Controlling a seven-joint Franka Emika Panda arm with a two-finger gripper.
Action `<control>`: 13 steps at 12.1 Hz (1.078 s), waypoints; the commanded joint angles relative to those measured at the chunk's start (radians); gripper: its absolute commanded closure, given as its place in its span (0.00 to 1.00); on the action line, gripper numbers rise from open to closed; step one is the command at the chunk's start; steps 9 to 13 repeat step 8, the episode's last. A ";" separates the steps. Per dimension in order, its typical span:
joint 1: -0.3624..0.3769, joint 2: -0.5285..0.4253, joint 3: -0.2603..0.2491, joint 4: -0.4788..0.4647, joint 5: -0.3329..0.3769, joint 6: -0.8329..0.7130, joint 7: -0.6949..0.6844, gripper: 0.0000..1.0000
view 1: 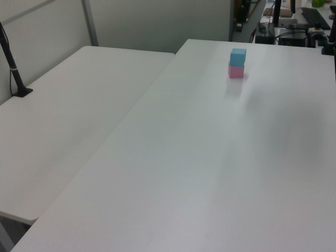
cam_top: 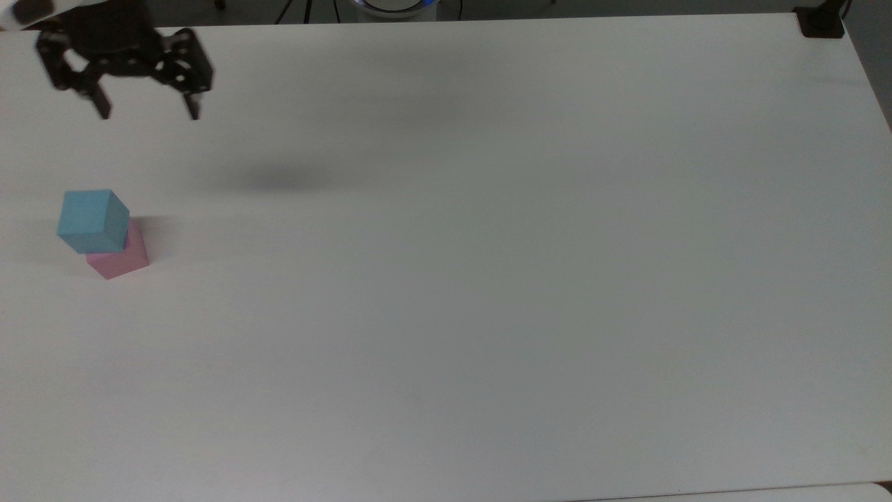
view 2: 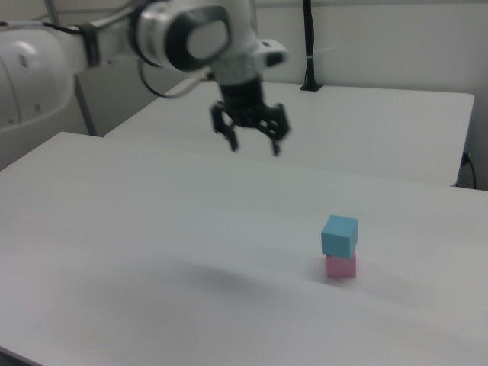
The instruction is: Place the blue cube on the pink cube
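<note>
The blue cube (cam_top: 93, 220) rests on top of the pink cube (cam_top: 122, 258) near the top view's left edge, turned a little against it. The same stack stands at the far end of the table in the left view, blue cube (view 1: 238, 56) over pink cube (view 1: 236, 71), and in the right view, blue cube (view 2: 339, 235) over pink cube (view 2: 341, 266). My gripper (cam_top: 148, 113) hangs open and empty, high above the table and clear of the stack. In the right view the gripper (view 2: 254, 147) sits up and to the left of the cubes.
The white table (cam_top: 488, 244) is wide and bare. A black mount (cam_top: 821, 22) sits at its corner in the top view's upper right. A second white table (view 1: 68, 121) adjoins it on the left view's left, with a black post (view 1: 13, 65).
</note>
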 commanded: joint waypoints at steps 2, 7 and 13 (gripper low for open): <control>0.199 -0.121 -0.028 -0.085 0.008 -0.130 0.378 0.00; 0.273 -0.207 -0.038 -0.182 -0.033 -0.128 0.485 0.00; 0.272 -0.210 -0.038 -0.182 -0.045 -0.130 0.480 0.00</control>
